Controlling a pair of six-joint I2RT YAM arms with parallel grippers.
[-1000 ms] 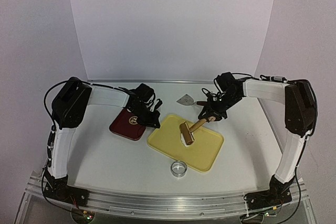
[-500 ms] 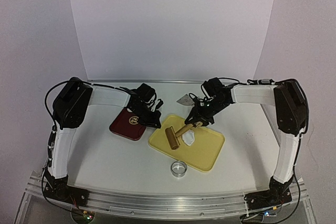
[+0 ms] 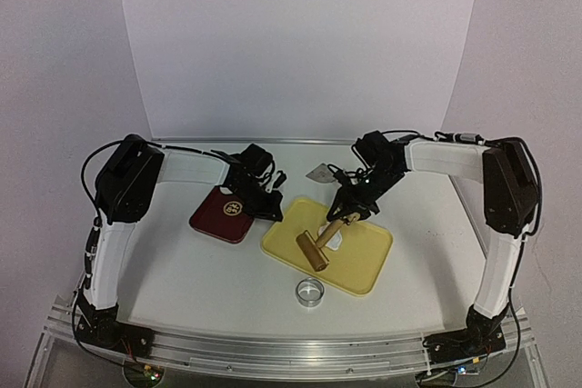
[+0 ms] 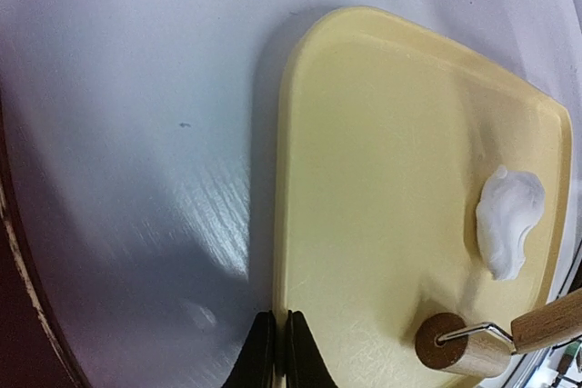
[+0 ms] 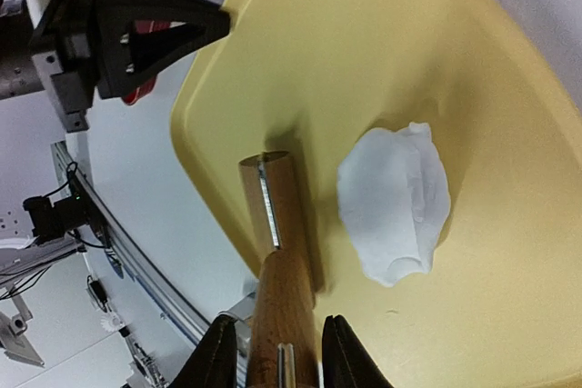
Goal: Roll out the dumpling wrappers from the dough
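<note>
My right jaws pinch the wooden rolling pin [image 5: 275,211] by its handle; my left jaws, pressed together, sit at the yellow plastic tray's [image 4: 364,134] edge. I should roll evenly across the soft white dough lump [image 5: 396,202].

Middle of tray [image 3: 368,261] is blocked: roller [image 3: 312,250] lies across it, its handle clamped in the right gripper [image 3: 349,215], dough [image 3: 333,236] just beside the handle. Left gripper [image 3: 274,213], jaws closed, sits at the tray's left corner, red plate [image 3: 218,217] to the left of it. Ring cutter [image 3: 310,292] stands off the tray's near edge, scraper [image 3: 320,172] by the table's far edge. Open lanes: tray's right half, table's right side, near-left corner.
</note>
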